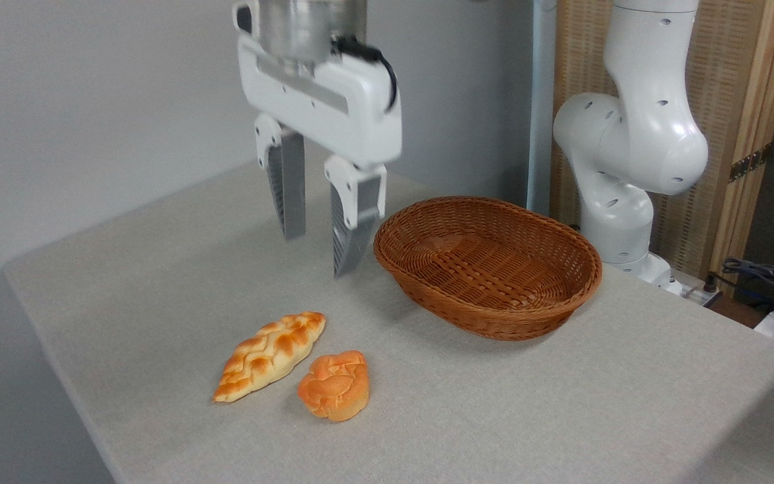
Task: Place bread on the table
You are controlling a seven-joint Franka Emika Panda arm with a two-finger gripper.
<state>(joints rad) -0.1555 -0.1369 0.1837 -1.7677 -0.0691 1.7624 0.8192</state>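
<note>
Hovering above desk point(562, 403): tool point(320, 252), fingers parted, nothing held. Knotted bun point(334, 385) lies on desk cloth, below and toward viewer from tool, just beside braided loaf point(269, 356); wicker basket point(488, 265) at right, empty. Placement judged complete.

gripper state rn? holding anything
gripper: open, holding nothing, up above the table; bread lies on the cloth.

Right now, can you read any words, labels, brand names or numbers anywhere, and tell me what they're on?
None can be read: no text shows on the gripper, the bread, the braided loaf, the basket or the table.
</note>
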